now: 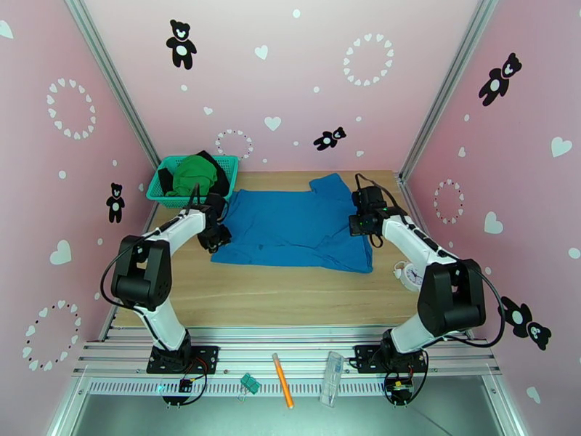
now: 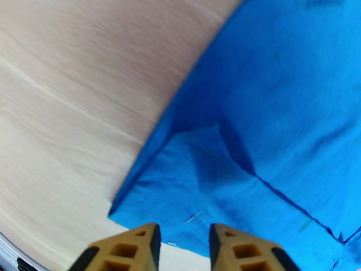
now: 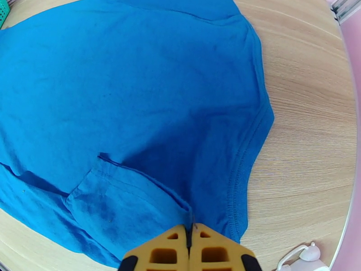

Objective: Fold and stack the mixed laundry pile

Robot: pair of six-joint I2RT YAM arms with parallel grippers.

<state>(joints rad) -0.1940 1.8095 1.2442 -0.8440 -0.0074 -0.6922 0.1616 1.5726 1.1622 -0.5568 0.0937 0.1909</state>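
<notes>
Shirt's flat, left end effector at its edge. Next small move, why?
Probably lower the left end effector and close on the near corner of the blue shirt: its jaws stand apart with nothing between, while the right end effector looks shut on the opposite edge.

A light wooden tabletop (image 1: 290, 296) carries a medium-blue cloth shirt (image 1: 290, 227) spread flat across its middle, one sleeve reaching toward the far edge. A teal plastic mesh basket (image 1: 231, 168) sits in the far left corner; a small white alarm clock (image 1: 411, 275) lies at the right edge, well apart from the basket.
</notes>
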